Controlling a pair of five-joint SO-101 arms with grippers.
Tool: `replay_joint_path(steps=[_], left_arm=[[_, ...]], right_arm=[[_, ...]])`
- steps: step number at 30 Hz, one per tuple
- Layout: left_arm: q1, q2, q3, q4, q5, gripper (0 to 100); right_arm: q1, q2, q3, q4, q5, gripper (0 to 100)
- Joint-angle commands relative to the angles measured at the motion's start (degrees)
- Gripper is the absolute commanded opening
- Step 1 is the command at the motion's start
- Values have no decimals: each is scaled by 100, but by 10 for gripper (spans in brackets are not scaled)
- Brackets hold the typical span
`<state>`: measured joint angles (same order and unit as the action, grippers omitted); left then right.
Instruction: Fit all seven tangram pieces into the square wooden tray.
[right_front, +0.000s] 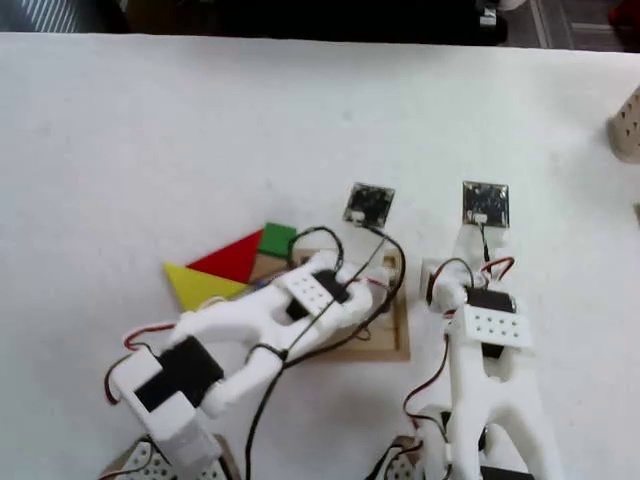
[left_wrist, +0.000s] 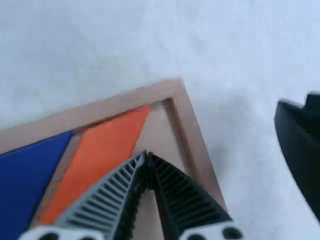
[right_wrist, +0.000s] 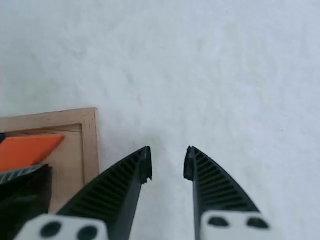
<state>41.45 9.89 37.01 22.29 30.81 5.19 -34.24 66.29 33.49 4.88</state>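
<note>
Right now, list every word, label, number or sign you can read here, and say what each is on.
None can be read in any view.
Wooden tray, orange piece, blue piece: no print visible.
Dark board beyond the tray and second dark board: any markings too small to tell.

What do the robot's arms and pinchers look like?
Both arms, the left arm and the right arm, are chunky white plastic with black motor blocks. Thin black and red wires loop along them, and each has a white plate dotted with little holes. The left gripper and right gripper have pointed, ribbed fingers, grey to black, on white bases with round holes.
</note>
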Motion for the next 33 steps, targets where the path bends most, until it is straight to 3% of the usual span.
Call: replay_joint_path(steps=[1, 6, 10, 16, 22, 33], left_arm=[[198, -629, 325, 193, -229, 22], [259, -1437, 782, 167, -642, 22], [75, -1622, 941, -492, -624, 22], [-259, -813, 677, -1829, 211, 22], [-488, 347, -360, -1486, 211, 22], [-330, 444, -510, -800, 202, 22]], right_arm=[[-48, -84, -281, -136, 0, 119], [-48, -84, -281, -136, 0, 119], [-48, -84, -281, -136, 0, 119], [-48, -84, -281, -136, 0, 119], [-48, -84, -281, -136, 0, 119], [-48, -84, -281, -136, 0, 119]])
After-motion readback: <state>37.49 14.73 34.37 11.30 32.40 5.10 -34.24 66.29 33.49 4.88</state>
